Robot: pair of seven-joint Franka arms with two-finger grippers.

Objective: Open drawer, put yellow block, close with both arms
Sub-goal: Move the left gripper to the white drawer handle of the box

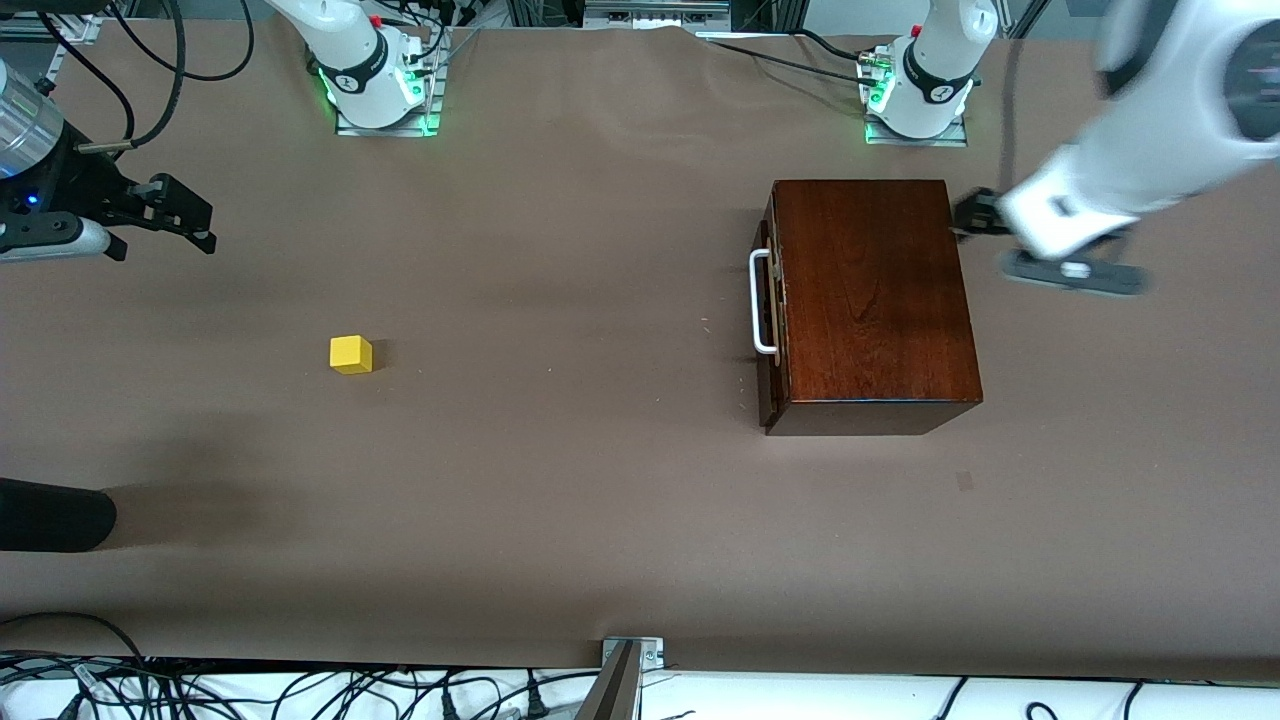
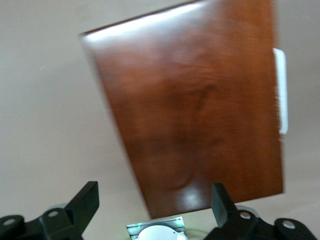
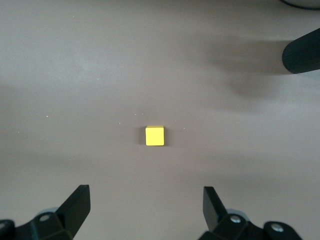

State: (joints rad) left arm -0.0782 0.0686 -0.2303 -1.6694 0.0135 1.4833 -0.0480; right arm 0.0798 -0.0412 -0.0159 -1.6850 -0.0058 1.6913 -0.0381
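The mahogany box (image 1: 875,300) stands toward the left arm's end of the table. Its drawer is shut, and the white bar handle (image 1: 762,302) faces the right arm's end. The yellow block (image 1: 351,354) lies alone on the table toward the right arm's end. My left gripper (image 1: 975,213) is open and empty, up in the air beside the box's back edge. The left wrist view shows the box top (image 2: 200,115) and handle (image 2: 281,90) past the open gripper (image 2: 155,200). My right gripper (image 1: 185,215) is open and empty, high over the table. The block (image 3: 155,136) lies ahead of it (image 3: 146,200).
A black rounded object (image 1: 50,515) juts in at the right arm's end, nearer to the front camera than the block; it also shows in the right wrist view (image 3: 302,50). The left arm's base (image 2: 157,232) shows between the left fingers. Brown table (image 1: 560,450) lies between block and box.
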